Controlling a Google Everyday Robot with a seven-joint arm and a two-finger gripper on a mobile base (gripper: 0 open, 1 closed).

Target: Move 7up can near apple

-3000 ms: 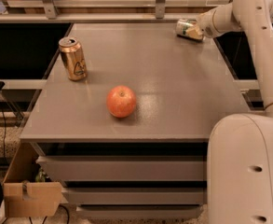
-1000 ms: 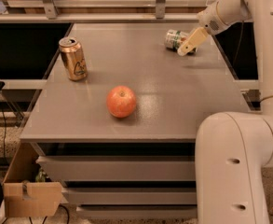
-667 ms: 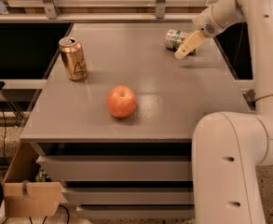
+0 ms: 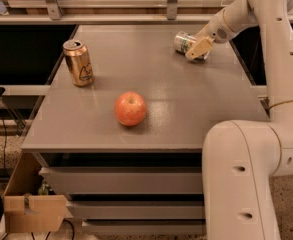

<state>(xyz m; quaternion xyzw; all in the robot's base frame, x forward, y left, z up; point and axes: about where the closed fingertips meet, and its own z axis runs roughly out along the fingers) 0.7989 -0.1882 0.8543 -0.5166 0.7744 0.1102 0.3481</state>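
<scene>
The 7up can, white-silver with a green band, lies on its side at the far right of the grey table. My gripper is at the can's right end, with a tan finger across it, and is still open, closing on it. The red-orange apple sits near the table's front middle, well apart from the can and to its front left.
A gold-bronze can stands upright at the table's left side. My white arm reaches in along the right edge. A cardboard box sits on the floor at the lower left. A shelf rail runs behind the table.
My gripper has moved the 7up can from the far right corner leftward and slightly forward; since a second ago it has barely moved. The apple and gold can have not moved.
</scene>
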